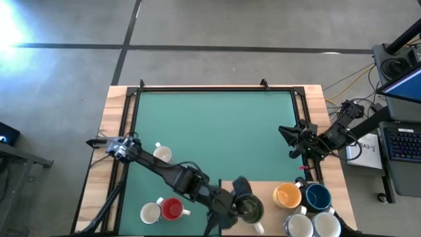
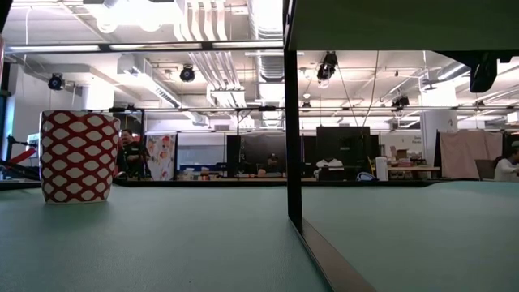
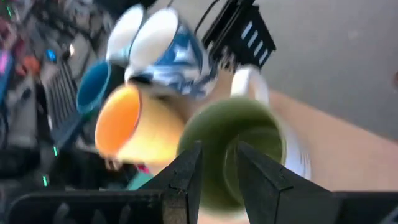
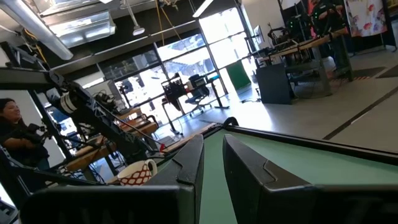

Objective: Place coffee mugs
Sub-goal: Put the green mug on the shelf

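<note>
A: At the table's near edge, the left gripper [image 1: 238, 201] is over the olive mug [image 1: 251, 209], and the wrist view shows its fingers [image 3: 186, 180] above the rim.

B: Clamped, or loose?

A: Narrow gap, rim below them. Doesn't look like a grasp on the mug.

B: So the step in hand is the pick-up?

A: No, my read: leaving the olive mug in the cluster. The orange mug [image 1: 287, 195] sits just beside it, the blue mug [image 1: 318, 196] beyond, two white mugs [image 1: 314, 225] at the edge.

B: And on the green mat [image 1: 217, 125]?

A: A white mug [image 1: 162, 154] by the left arm's base, another white mug [image 1: 150, 212] touching the red mug [image 1: 172, 209].

B: The right gripper [image 1: 289, 138]?

A: Parked at the mat's right edge, fingers close together, holding nothing.

B: Next move?

A: Backing away, I'd say, with the olive mug left on the wooden board.
</note>
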